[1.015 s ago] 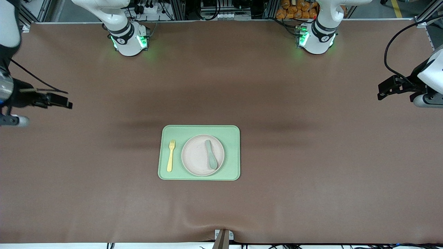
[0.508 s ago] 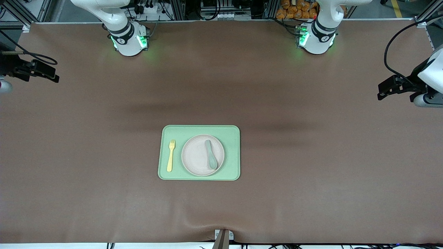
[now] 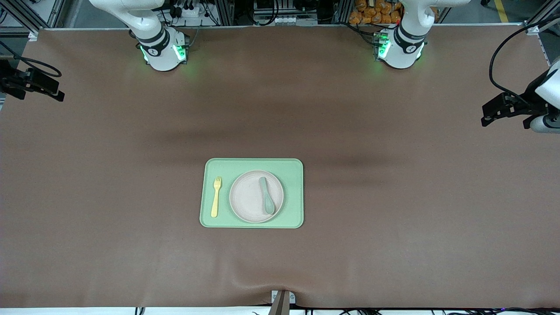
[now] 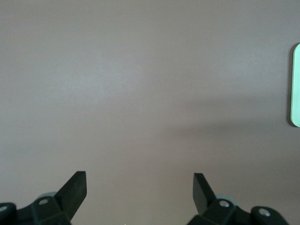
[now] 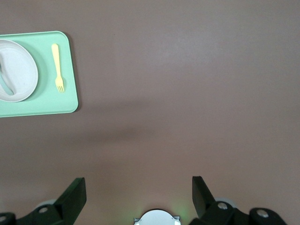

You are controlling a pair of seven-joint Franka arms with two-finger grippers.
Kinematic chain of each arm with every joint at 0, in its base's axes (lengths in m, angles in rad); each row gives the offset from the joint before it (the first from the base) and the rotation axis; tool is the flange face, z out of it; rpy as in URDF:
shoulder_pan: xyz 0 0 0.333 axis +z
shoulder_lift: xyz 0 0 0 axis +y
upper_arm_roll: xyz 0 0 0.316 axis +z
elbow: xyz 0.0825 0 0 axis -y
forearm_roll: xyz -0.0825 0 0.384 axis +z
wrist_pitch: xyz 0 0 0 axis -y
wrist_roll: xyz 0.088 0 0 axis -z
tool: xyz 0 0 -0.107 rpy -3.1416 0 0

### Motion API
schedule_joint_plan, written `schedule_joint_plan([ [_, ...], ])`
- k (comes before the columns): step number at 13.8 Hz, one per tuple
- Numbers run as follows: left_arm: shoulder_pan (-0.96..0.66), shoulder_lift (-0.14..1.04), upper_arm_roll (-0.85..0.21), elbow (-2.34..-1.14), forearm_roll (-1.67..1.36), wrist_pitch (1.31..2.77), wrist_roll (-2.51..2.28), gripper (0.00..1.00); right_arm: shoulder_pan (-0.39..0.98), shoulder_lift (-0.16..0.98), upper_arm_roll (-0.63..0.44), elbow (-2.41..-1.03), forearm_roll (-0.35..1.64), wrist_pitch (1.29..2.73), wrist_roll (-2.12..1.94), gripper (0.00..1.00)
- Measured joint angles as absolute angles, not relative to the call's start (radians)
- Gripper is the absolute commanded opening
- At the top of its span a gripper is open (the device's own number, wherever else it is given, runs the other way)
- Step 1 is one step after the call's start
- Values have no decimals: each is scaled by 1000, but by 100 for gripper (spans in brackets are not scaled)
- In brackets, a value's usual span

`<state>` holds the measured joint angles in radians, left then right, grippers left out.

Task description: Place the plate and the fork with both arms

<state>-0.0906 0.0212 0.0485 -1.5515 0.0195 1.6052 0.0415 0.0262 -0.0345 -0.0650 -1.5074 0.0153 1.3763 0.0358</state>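
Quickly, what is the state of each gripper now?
Left gripper: open, holding nothing, over bare table.
Right gripper: open, holding nothing, over bare table.

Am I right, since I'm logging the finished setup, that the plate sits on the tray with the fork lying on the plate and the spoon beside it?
Not quite: the cutlery is swapped. In the front view the spoon lies on the plate, and the fork lies beside it, on the tray, toward the right arm's end. The plate does sit on the tray.
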Motion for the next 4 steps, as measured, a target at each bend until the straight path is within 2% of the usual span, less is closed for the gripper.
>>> schedule_joint_plan([
  [4,-91,21,49,-1552,19,1605,41,100,26,-34,-68,-1507,15,1376,36,100],
])
